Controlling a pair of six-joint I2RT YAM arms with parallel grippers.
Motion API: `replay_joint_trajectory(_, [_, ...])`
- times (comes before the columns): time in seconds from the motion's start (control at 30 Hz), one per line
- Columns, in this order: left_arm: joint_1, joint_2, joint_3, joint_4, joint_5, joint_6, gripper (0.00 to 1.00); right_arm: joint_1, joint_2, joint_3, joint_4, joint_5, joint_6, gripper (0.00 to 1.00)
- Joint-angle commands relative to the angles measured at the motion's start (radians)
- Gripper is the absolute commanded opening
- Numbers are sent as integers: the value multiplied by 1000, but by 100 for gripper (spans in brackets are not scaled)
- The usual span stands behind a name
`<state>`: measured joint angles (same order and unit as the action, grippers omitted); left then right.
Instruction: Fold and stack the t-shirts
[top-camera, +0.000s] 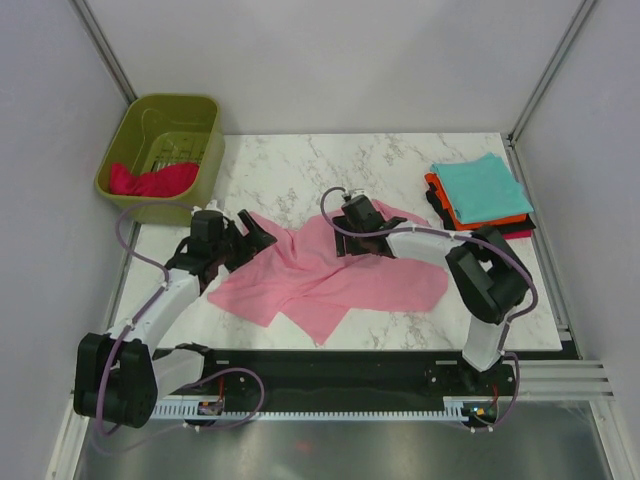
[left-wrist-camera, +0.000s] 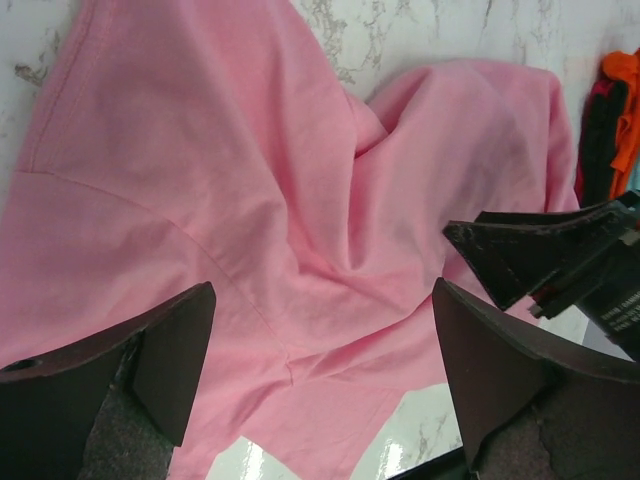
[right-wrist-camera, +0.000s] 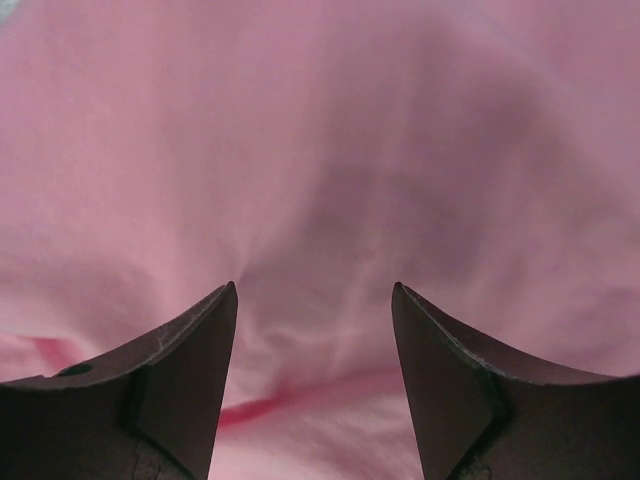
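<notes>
**Robotics laboratory test cell, overhead view.** The workspace is enclosed by plain white panels (top-camera: 340, 60), which are framed by aluminium posts (top-camera: 105, 45) at the upper corners of the frame. A left arm (top-camera: 160, 300) and a right arm (top-camera: 480, 290) are bolted to a black base rail (top-camera: 330, 375) along the lower edge. Their cables are routed through a slotted white duct (top-camera: 330, 408). The centre is filled by a marble-patterned counter (top-camera: 300, 170). Sample items are laid out: a pink t-shirt (top-camera: 340, 275) at centre, a stack of folded t-shirts (top-camera: 480, 190) at upper right, and an olive basket (top-camera: 150, 207) at upper left.
</notes>
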<state>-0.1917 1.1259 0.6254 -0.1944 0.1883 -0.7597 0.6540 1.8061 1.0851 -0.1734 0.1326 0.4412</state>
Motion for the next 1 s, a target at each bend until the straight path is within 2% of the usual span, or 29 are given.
replay_joint_trajectory(0.0, [3,-5,27,102,68,-21,96,41,58,97,-14,73,-32,72])
replay_joint_trajectory(0.13, [3,-23,20,108,118,-29,95,49,215,244,-89,114,-32,71])
replay_joint_trajectory(0.3, [3,-69,-4,110,79,-43,95,33,360,401,-147,180,-47,71])
replay_joint_trajectory(0.4, [3,-69,-3,107,69,-38,95,-4,479,560,-190,190,-47,69])
replay_joint_trajectory(0.5, [3,-75,2,96,56,-11,93,-45,640,792,-254,187,-32,67])
replay_joint_trajectory(0.53, [3,-80,2,92,40,-3,93,-60,729,940,-306,190,-29,67])
replay_joint_trajectory(0.57, [1,-84,-9,92,33,3,93,-66,771,1016,-334,193,-24,67])
replay_joint_trajectory(0.63, [1,-86,-16,92,22,23,93,-80,849,1180,-383,190,-3,70])
replay_joint_trajectory(0.7, [-2,-77,-19,87,20,37,93,-97,846,1207,-385,168,17,74])
replay_joint_trajectory(0.73, [-5,-65,-23,85,19,37,93,-102,805,1185,-368,159,19,79])
replay_joint_trajectory(0.8, [-8,-49,-18,70,16,40,91,-100,725,1118,-316,136,-4,82])
replay_joint_trajectory(0.87, [-25,-23,-1,49,-7,52,89,-99,577,971,-226,139,-36,87])
replay_joint_trajectory(0.97, [-51,3,26,-10,-94,75,89,-97,379,771,-149,134,-61,88])
